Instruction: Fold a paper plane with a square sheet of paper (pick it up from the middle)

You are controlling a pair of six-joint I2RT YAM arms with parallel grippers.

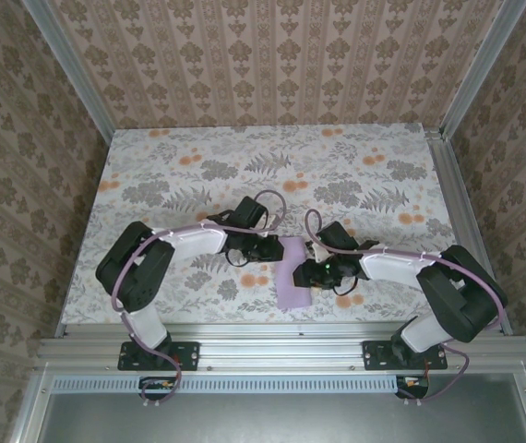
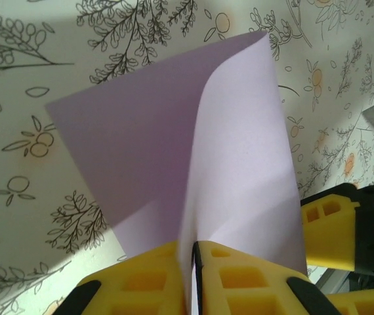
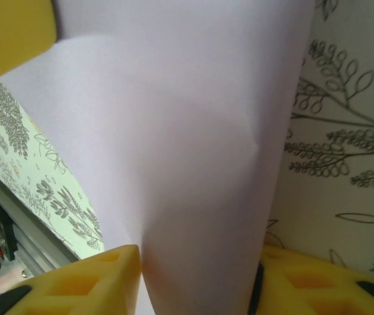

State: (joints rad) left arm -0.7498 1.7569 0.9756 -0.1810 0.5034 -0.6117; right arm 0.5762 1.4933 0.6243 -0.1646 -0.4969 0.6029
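Note:
The square sheet of paper (image 1: 292, 279), pale lilac, stands bent in a loose fold between the two arms near the table's front middle. My left gripper (image 1: 277, 247) is nearly shut on its edge; in the left wrist view the yellow fingers (image 2: 147, 282) flank the sheet (image 2: 174, 144) at the crease, jaws nearly together (image 2: 193, 266). My right gripper (image 1: 316, 269) faces it from the right. Its jaws stand apart (image 3: 197, 285) with a curved bulge of the sheet (image 3: 174, 131) between them, the pads (image 3: 88, 282) beside the paper. A paper plane is out of view.
The floral tabletop (image 1: 198, 175) stretches behind and to both sides of the arms. A metal rail (image 1: 281, 349) runs along the near edge, also seen as a rail (image 3: 10, 230) at lower left. Patterned walls close off three sides.

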